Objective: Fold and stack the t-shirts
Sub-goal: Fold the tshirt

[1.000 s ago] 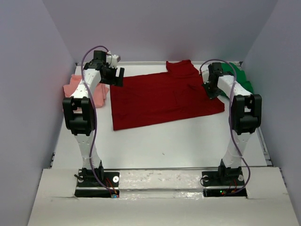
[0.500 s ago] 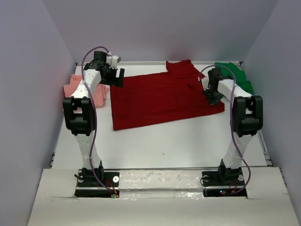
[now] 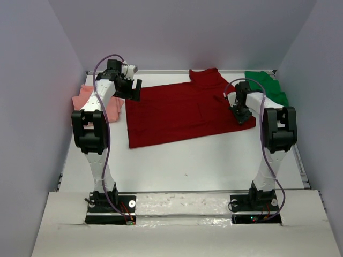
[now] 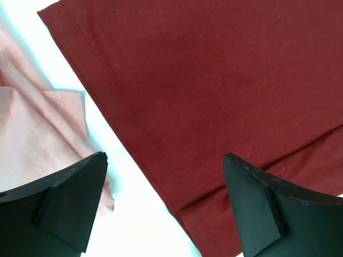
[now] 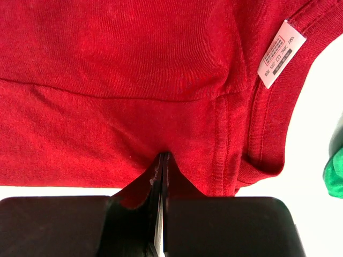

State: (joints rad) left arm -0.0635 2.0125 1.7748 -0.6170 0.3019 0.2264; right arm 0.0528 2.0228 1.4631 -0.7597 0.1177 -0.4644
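Observation:
The dark red t-shirt (image 3: pixel 182 110) lies spread flat across the back half of the table. Part of the salmon pink t-shirt (image 3: pixel 113 107) shows behind my left arm. The bright green t-shirt (image 3: pixel 268 85) is bunched at the back right. My left gripper (image 3: pixel 134 88) hovers open over the red shirt's left hem corner (image 4: pixel 177 203), with the pink cloth (image 4: pixel 32 123) beside one finger. My right gripper (image 3: pixel 241 113) is shut, its tips (image 5: pixel 163 154) touching the red cloth (image 5: pixel 134 53) near a sleeve seam. I see no fold clearly caught between them.
A white care label (image 5: pixel 280 53) sticks out of the red shirt's collar. Grey walls close in the table (image 3: pixel 177 160) on the left, back and right. A scrap of green cloth (image 5: pixel 335 176) shows at the right edge of the right wrist view.
My right gripper has slid nearer along the red shirt's right side, uncovering more of the green shirt. The left gripper has barely shifted.

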